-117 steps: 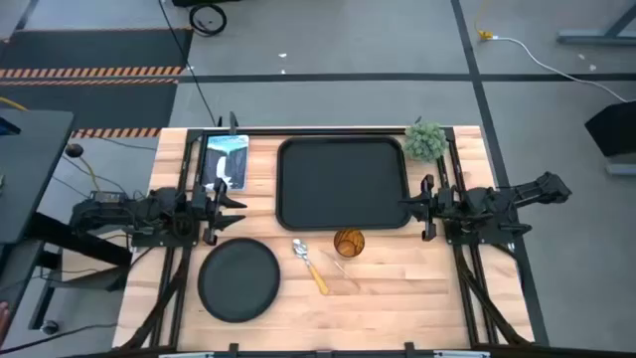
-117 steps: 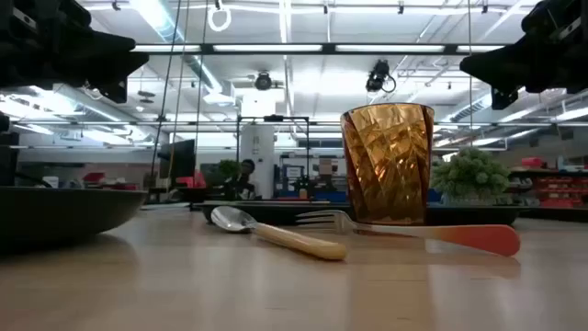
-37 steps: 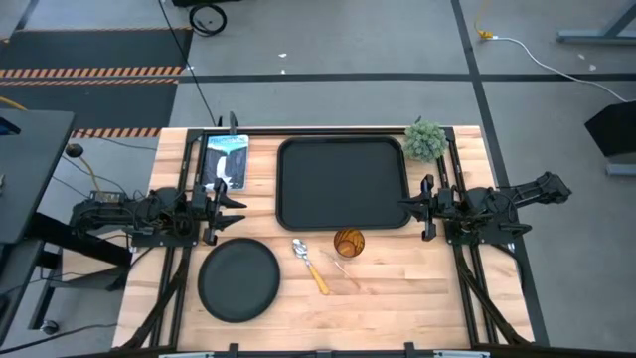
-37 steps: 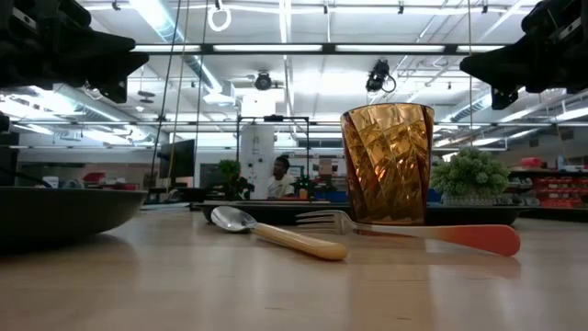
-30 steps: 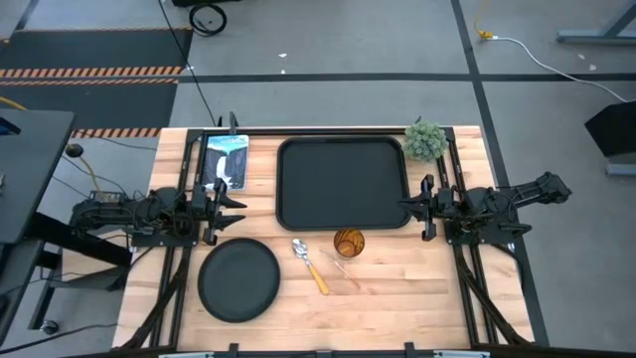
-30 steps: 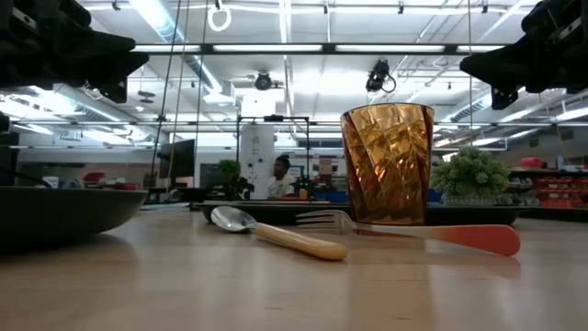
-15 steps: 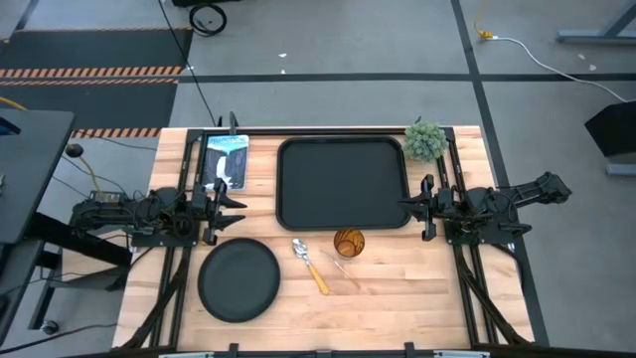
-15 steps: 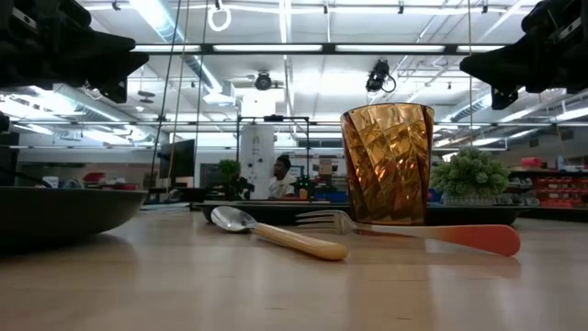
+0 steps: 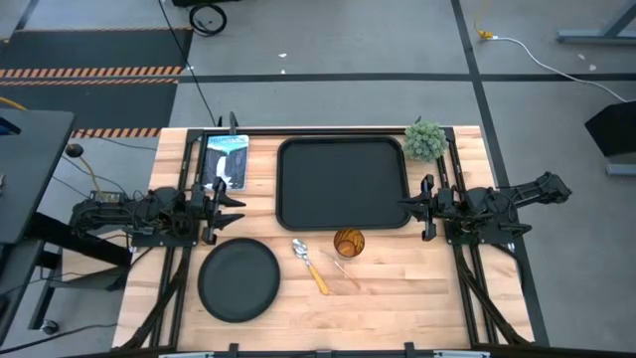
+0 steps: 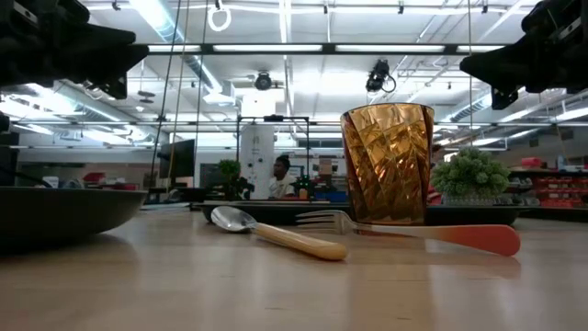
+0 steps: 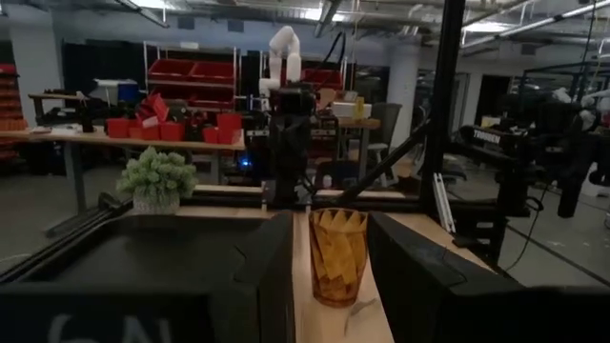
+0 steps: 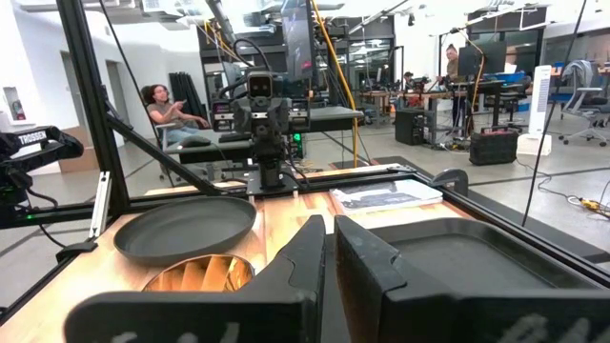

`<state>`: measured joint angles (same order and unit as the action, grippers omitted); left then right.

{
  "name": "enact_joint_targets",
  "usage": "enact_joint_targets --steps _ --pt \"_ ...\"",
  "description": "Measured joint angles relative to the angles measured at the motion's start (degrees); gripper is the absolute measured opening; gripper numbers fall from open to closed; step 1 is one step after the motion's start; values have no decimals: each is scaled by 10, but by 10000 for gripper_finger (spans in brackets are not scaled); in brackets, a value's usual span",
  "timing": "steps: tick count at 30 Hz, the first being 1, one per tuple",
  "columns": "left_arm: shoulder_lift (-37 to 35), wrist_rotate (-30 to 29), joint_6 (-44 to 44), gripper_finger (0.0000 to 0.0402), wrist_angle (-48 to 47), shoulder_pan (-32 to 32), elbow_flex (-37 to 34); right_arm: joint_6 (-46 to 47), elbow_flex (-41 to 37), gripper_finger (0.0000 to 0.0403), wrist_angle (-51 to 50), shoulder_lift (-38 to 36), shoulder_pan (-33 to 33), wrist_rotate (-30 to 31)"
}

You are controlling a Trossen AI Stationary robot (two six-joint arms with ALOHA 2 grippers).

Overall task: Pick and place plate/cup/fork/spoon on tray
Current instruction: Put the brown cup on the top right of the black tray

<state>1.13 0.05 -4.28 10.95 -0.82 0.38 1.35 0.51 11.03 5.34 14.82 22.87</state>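
Note:
The black tray [image 9: 343, 184] lies at the table's far middle. The round black plate [image 9: 238, 280] lies near the front left. The amber cup [image 9: 348, 242] stands upright just in front of the tray. The spoon [image 9: 310, 264] lies left of the cup, and the red-handled fork [image 10: 432, 234] lies flat in front of it. My left gripper [image 9: 237, 202] hovers open left of the tray and faces the cup [image 11: 336, 252]. My right gripper [image 9: 407, 204] hovers shut right of the tray and faces the plate [image 12: 186, 229].
A small green plant [image 9: 425, 140] stands at the tray's far right corner. A blue-white card [image 9: 226, 159] lies left of the tray. Bare wood shows at the front right [image 9: 417, 298]. People show in the room beyond the table.

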Motion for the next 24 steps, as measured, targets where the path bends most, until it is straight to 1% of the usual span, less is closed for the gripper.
enact_joint_targets --steps 3,6,11,14,15,19,21,24 --pt "0 -7 -24 144 14 0 0 0 0 34 0 0 0 0" --pt "0 -25 -24 144 34 1 0 0 0 34 0 0 0 0" --pt "0 -28 -25 144 79 1 0 0 0 34 0 0 0 0" --pt "0 -33 -25 144 87 1 0 0 0 34 0 0 0 0" --pt "0 -37 -20 144 86 1 0 0 0 34 0 0 0 0" --pt "1 -79 49 144 98 1 0 0 0 34 0 0 0 0" --pt "11 -83 50 144 113 1 0 0 0 34 0 0 0 0" --pt "48 -82 50 144 161 1 0 0 0 34 0 0 0 0"
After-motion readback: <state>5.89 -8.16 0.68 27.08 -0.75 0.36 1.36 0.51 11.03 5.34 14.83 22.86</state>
